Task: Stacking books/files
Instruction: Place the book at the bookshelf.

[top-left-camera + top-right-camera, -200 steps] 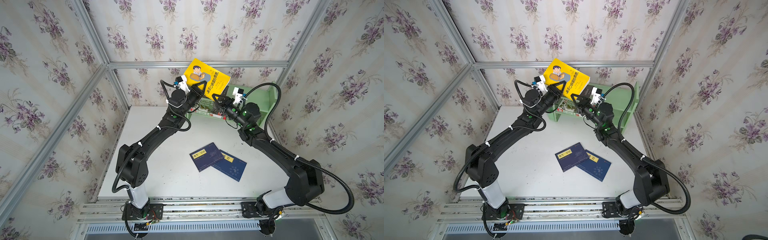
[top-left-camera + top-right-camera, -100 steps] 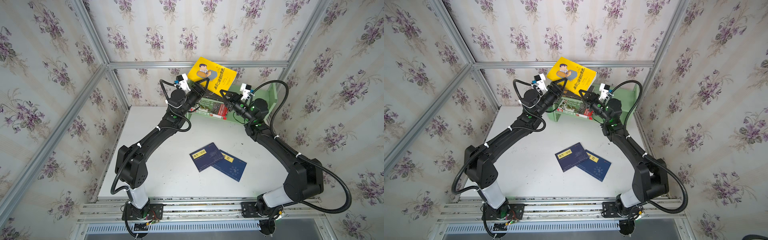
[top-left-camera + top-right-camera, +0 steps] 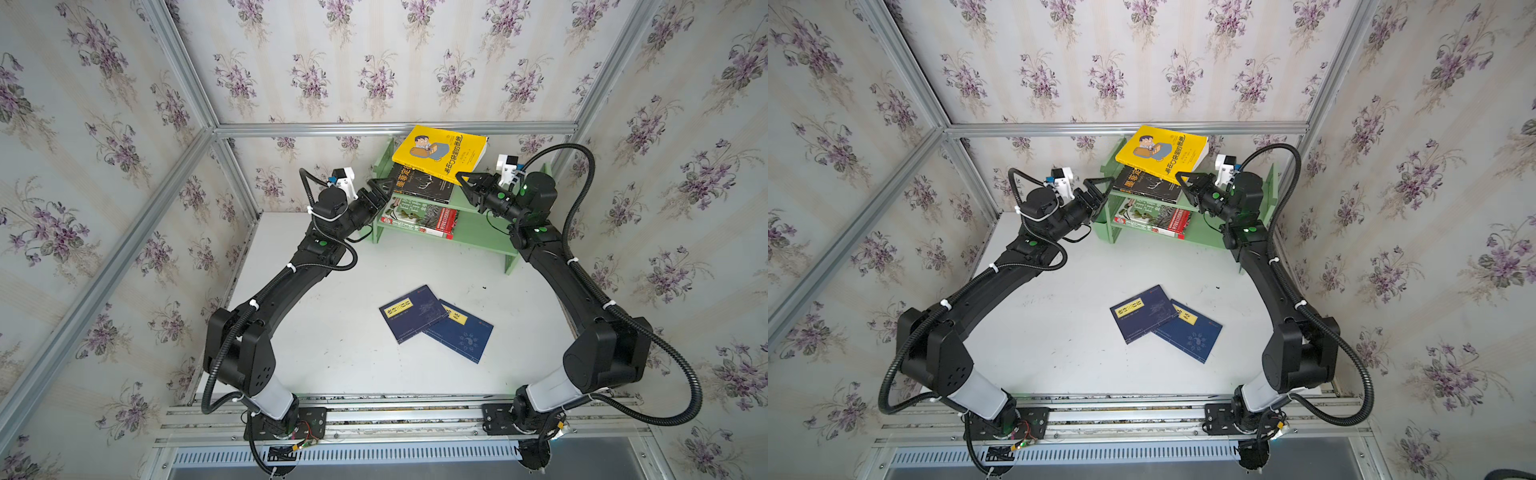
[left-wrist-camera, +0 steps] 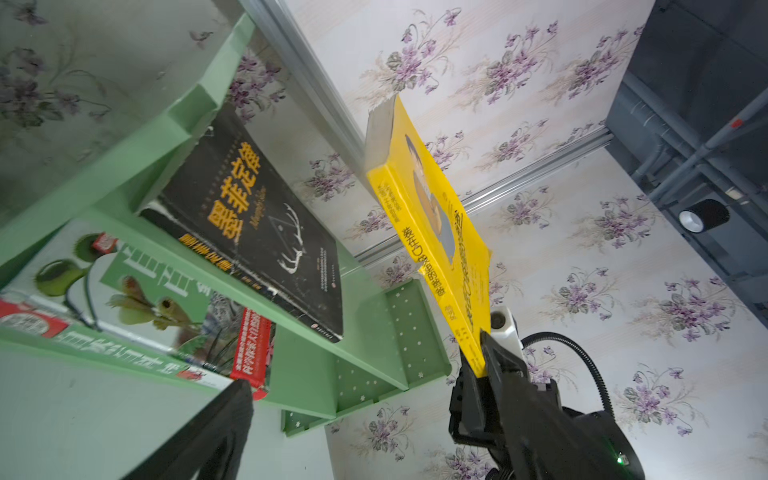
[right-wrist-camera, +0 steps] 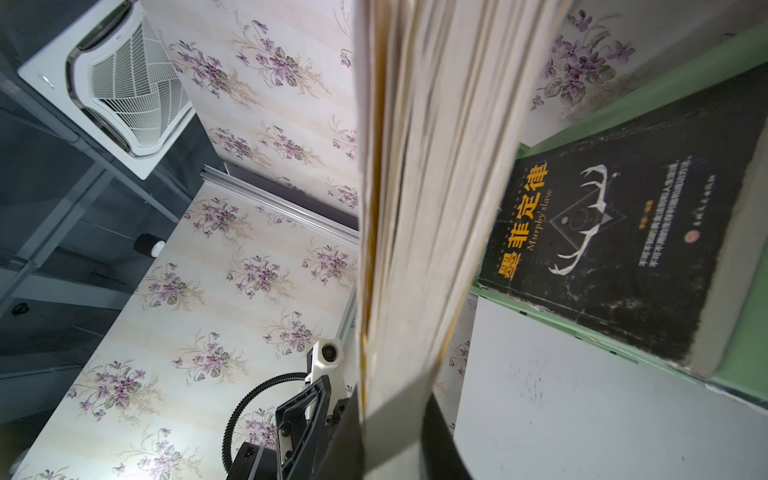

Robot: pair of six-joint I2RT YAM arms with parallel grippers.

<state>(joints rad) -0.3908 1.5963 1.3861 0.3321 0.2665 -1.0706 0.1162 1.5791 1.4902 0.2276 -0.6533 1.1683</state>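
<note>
Changed: left claw (image 3: 384,185) newly spread, off yellow book (image 3: 440,151) | Grip: right claw (image 3: 462,178) clenched on its corner | Meaning: handover seemingly done

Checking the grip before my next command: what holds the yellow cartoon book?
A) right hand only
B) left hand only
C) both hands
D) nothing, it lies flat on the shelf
A: the right hand is shut on the yellow book at its corner, while the left hand stands open and clear of it.
</note>
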